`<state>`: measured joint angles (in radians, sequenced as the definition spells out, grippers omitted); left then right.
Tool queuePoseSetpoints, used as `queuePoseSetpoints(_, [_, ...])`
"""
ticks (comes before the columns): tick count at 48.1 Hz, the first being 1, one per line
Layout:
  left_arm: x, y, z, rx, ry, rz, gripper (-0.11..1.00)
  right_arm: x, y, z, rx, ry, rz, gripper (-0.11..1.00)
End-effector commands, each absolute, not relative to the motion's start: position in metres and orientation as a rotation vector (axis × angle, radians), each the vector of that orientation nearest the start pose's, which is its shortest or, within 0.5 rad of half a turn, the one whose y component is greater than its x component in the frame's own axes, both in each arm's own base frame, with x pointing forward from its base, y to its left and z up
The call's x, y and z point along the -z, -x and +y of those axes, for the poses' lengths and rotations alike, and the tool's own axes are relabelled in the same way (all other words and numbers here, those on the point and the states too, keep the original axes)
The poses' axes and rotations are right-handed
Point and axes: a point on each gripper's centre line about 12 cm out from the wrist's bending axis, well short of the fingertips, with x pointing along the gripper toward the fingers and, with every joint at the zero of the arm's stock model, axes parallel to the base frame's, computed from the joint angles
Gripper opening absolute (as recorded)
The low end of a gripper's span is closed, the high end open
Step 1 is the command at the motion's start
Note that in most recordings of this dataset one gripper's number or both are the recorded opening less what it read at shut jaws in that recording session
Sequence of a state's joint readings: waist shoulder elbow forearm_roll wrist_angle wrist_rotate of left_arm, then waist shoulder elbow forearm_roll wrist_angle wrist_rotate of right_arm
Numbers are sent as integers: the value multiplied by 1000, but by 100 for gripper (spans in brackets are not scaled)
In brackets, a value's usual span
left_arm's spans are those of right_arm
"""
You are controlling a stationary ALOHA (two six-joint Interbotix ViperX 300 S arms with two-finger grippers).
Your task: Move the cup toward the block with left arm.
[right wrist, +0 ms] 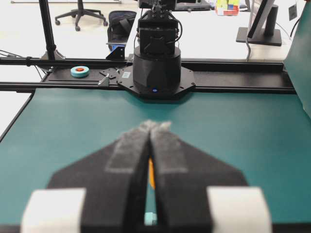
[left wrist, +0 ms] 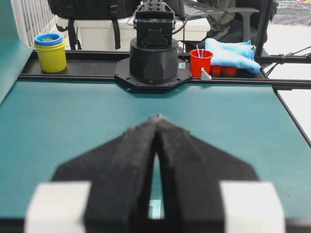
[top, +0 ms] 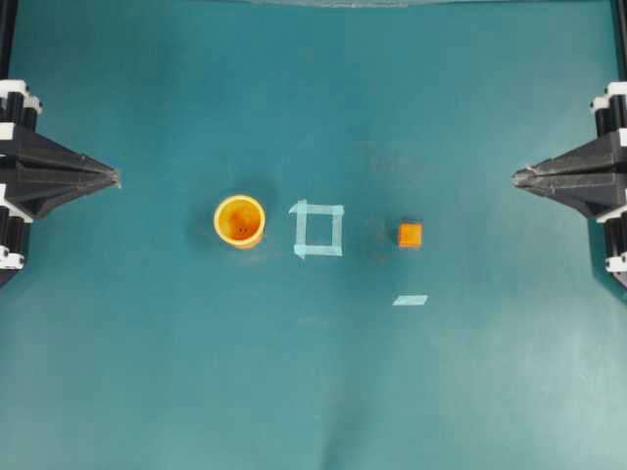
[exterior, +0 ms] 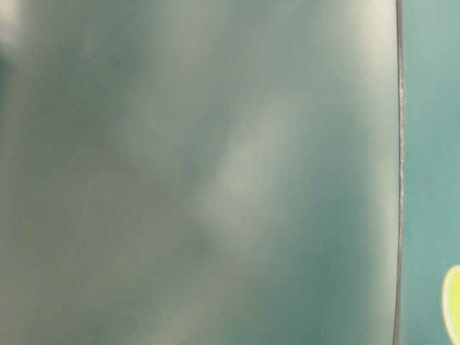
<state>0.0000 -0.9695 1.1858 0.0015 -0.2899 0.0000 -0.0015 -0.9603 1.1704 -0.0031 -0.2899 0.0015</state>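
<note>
One cup [top: 240, 221], one block [top: 410, 234] and two pincers share the teal tabletop [top: 313, 392]. The cup stands upright, mouth up, a little toward nine o'clock from the middle of the overhead view. The block sits toward three o'clock of it, well apart. Between the two lies one tape square [top: 318, 229] — a pale blue outline, touching neither. One short tape strip [top: 410, 300] lies near the block, at about six o'clock from it.

The left pincer [top: 115, 177] points in from the nine o'clock edge, its jaws pressed together at the tips and holding nothing; it is well apart from the cup. The right pincer [top: 516, 177] points in from the three o'clock edge — jaws likewise closed tip to tip, empty.

In the left wrist view the pincer's two black fingers [left wrist: 126, 165] meet at their tips, with one arm base [left wrist: 153, 60] straight ahead at twelve o'clock. Behind it stand one stack of cups [left wrist: 50, 52] at eleven o'clock and one red cup [left wrist: 200, 62] at one o'clock. The right wrist view shows one tape roll [right wrist: 79, 71] at eleven o'clock.

The table-level view is mostly a blur; a yellow rim sliver [exterior: 453, 302] shows at four o'clock.
</note>
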Motion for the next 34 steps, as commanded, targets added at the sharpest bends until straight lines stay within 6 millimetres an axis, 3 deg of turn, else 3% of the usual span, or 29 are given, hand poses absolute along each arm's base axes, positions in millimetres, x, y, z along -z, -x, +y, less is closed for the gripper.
queuePoseSetpoints(1, [-300, -201, 0, 1, -17, -89, -1, -301, -201, -1, 7, 2, -97, 0])
queuePoseSetpoints(12, [-296, -201, 0, 1, -17, -57, 0, -301, -203, -1, 6, 2, -84, 0])
queuePoseSetpoints(34, [-247, -213, 0, -3, 19, 261, 0, -302, -203, -1, 7, 2, -83, 0])
